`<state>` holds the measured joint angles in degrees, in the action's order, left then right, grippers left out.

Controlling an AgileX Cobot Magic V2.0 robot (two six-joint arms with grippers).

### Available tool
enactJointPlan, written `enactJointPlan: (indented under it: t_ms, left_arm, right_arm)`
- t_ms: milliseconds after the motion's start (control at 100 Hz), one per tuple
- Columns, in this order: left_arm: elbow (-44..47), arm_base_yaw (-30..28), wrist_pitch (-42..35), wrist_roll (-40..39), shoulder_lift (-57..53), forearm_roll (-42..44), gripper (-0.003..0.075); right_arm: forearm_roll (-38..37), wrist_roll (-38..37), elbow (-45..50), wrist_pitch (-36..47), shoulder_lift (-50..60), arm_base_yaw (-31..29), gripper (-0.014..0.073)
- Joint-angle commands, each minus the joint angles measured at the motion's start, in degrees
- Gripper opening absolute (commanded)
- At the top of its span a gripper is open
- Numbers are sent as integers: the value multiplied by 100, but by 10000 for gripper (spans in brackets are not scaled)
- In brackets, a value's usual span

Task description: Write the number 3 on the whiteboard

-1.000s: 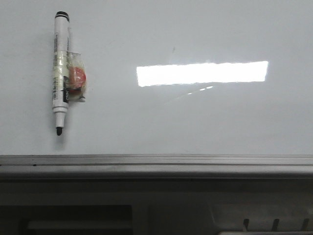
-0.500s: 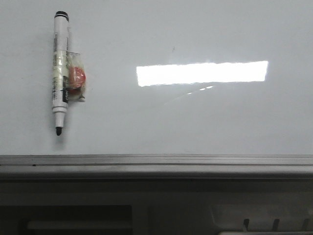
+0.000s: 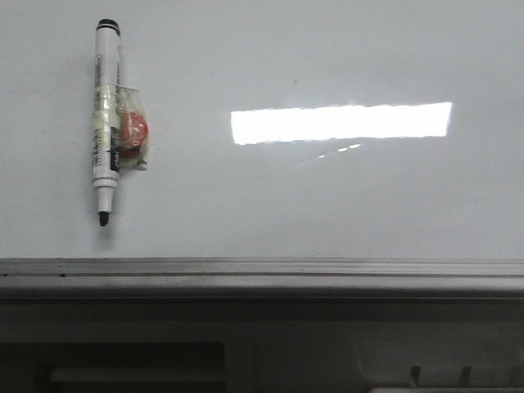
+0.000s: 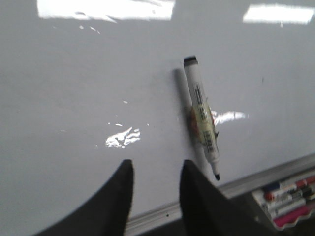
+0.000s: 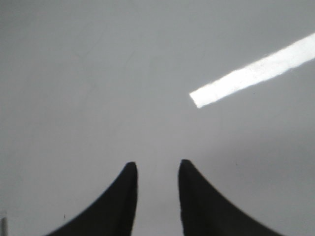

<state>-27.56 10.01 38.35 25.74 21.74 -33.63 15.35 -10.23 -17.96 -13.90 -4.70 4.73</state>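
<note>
The whiteboard (image 3: 327,205) fills the front view, with its grey metal frame along the near edge. A white marker pen (image 3: 107,123) lies on it at the left, uncapped tip toward the frame, with a red and clear taped piece (image 3: 131,135) on its side. No number 3 stroke shows on the board. The pen also shows in the left wrist view (image 4: 201,115). My left gripper (image 4: 156,167) is open and empty, beside the pen's tip near the frame. My right gripper (image 5: 156,167) is open and empty over bare board (image 5: 98,73). Neither gripper shows in the front view.
A bright rectangular light reflection (image 3: 340,123) lies on the board right of centre. A tray of coloured markers (image 4: 288,199) sits beyond the frame edge (image 4: 256,179) in the left wrist view. A dark ledge (image 3: 262,327) runs below the frame in the front view.
In the front view the pen and the reflection have shifted slightly right; the view itself seems to have moved a little. Nothing was grasped.
</note>
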Motion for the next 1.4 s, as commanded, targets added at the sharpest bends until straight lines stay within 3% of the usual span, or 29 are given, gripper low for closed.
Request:
enactJointPlan:
  t_ms: [0,90,180,280,590,730,1000,1050,1120,1220,1320,1390]
  left_arm:
    - [-556,-5,135,170,797,-208,497]
    - [-742,-5,391,503,1461,-1050,524]
    - [-757,6,669,1287,1987,-2273,453]
    - [-757,156,612,1655,2421,-2914,377]
    - [-757,921,139,1655,3486,-2886,368]
    - [-757,1253,-411,1655,3850,-2886,368]
    - [-757,1374,-1458,1655,4256,-2935,363]
    - [-757,1374,-1457,1655,4336,-2935,337]
    - [-757,1374,-1377,1655,4435,-2935,237]
    - [-766,1374,-1096,1686,4481,-2935,-23]
    - [-901,1374,-555,2113,4422,-2935,-21]
    - [-1133,1374,100,2686,4379,-2925,-21]
  right_arm:
    - [-151,196,-505,4,-405,-10,365]
    - [-151,281,-692,-239,-653,-10,402]
    - [-151,281,-731,-252,-792,-10,400]
    - [-151,281,-731,-240,-811,-10,400]
    - [-151,281,-731,-240,-811,-10,400]
    - [-151,281,-731,-240,-811,-10,400]
    - [-151,281,-731,-240,-811,-10,400]
    - [-151,281,-731,-229,-811,-10,400]
    - [-62,281,-731,-215,-811,-10,400]
    - [180,281,-830,-262,-811,-10,400]
    - [263,384,-1108,-575,-811,-10,400]
    - [737,1142,-1395,-1045,-929,-10,400]
